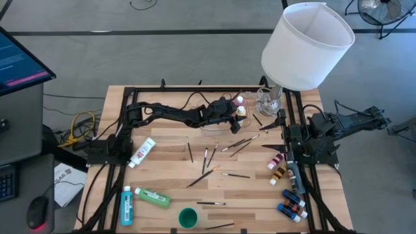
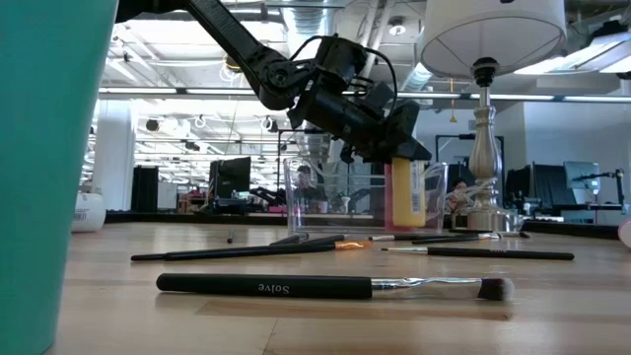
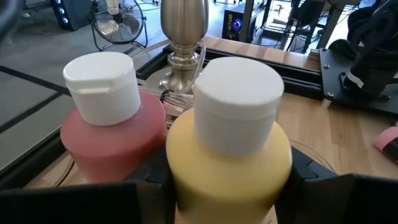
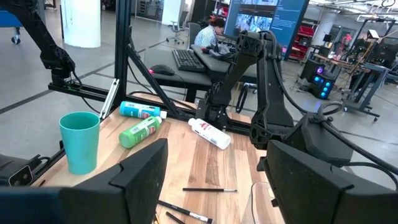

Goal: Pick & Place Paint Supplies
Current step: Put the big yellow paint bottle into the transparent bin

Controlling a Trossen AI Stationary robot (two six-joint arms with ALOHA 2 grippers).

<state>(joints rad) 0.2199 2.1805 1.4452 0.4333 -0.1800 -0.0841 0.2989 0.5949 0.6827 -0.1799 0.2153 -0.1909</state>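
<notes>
Two bottles crowd beside the lamp base point(image 3: 184, 37): left gripper point(image 1: 229, 112) around yellow bottle point(image 3: 227, 155) may topple the touching pink bottle point(image 3: 112, 134) on release.

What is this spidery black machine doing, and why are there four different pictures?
It is a robot with two black arms at a wooden table. Four cameras watch at once: one above, one low at table height, and one on each arm's wrist.

The left gripper has reached to the clear plastic tray. Its fingers sit on either side of a yellow paint bottle, beside a pink paint bottle. I cannot tell whether it is squeezing or letting go.

The right gripper waits at the table's right side, fingers open, holding nothing.

On the table lie thin brushes, a green bottle, a blue bottle, a white bottle, small coloured bottles and a teal cup. A big white lamp stands at the back.
</notes>
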